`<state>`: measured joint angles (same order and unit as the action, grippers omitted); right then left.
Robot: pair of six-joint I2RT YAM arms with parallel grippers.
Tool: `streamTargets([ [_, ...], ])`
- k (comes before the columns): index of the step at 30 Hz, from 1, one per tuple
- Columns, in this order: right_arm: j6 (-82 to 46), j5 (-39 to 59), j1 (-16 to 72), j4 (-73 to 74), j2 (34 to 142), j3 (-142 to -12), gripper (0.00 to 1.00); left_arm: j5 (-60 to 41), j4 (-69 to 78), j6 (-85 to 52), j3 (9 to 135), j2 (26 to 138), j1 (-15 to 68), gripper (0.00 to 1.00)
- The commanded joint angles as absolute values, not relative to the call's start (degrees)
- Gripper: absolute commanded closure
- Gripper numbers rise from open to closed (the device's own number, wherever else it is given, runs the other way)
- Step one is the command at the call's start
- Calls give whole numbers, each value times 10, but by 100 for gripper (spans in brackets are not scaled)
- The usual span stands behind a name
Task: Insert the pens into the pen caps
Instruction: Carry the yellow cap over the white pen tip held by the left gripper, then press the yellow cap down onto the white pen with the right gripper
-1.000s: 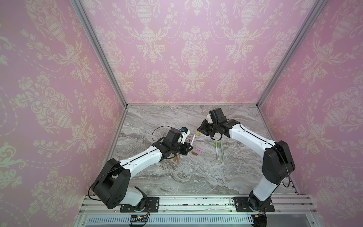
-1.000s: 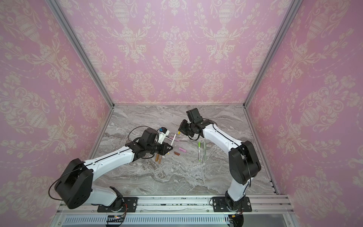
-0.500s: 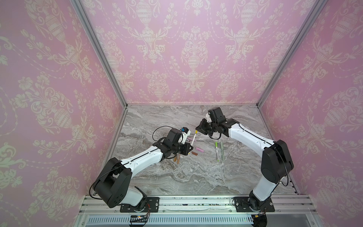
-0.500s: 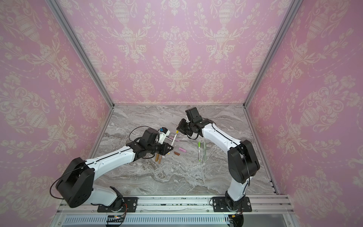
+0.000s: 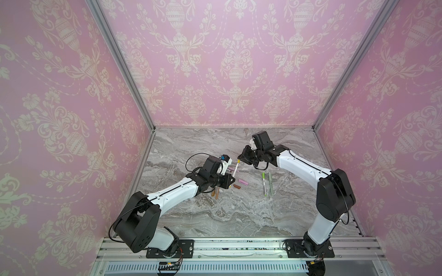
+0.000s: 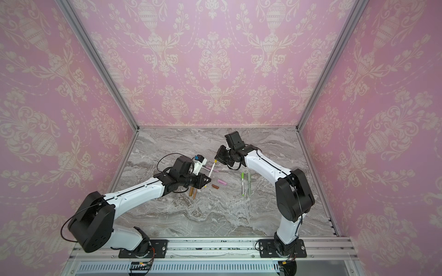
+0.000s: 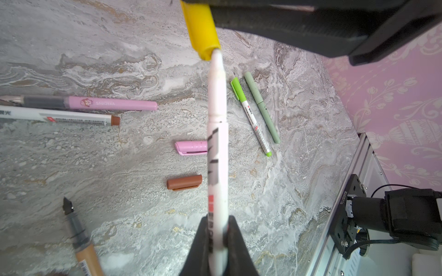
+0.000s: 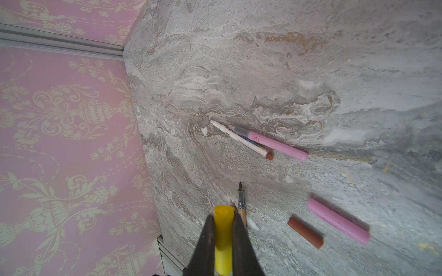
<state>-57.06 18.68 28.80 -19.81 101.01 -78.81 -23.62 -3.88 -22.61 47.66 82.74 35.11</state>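
Note:
My left gripper (image 7: 217, 222) is shut on a white-barrelled pen (image 7: 216, 143), gripping it near its back end. The pen points up and away, and its tip touches the mouth of a yellow pen cap (image 7: 202, 28). My right gripper (image 8: 223, 218) is shut on that yellow pen cap (image 8: 223, 229), with its open end facing away from the wrist. In both top views the two grippers meet above the middle of the table: left gripper (image 5: 230, 180), white pen (image 5: 236, 168), right gripper (image 5: 240, 157). How far the tip sits inside the cap is hidden.
On the marble table (image 7: 71, 47) lie a pink pen (image 7: 107, 105), a white pen with a brown end (image 7: 71, 117), a tan pen (image 7: 83, 248), a loose pink cap (image 7: 190, 148) and a loose brown cap (image 7: 184, 182). A capped bright green pen (image 7: 251, 117) and a capped sage pen (image 7: 262, 107) lie side by side.
My right gripper has moved a little to the left with the yellow cap, bringing the cap's mouth to the white pen's tip. The left arm has hardly moved.

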Motion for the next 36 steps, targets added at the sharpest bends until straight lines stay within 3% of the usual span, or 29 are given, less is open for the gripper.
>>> streamTargets([
  [1, -561, 196, 296, -207, 1004, -806, 100, -219, -31, -227, 486, 828, 354, 100],
  [25, -471, 181, 356, -261, 973, -807, 100, -184, -28, -257, 518, 789, 354, 100],
  [36, -488, 233, 379, -263, 1000, -776, 100, -161, 38, -211, 548, 787, 355, 100],
])
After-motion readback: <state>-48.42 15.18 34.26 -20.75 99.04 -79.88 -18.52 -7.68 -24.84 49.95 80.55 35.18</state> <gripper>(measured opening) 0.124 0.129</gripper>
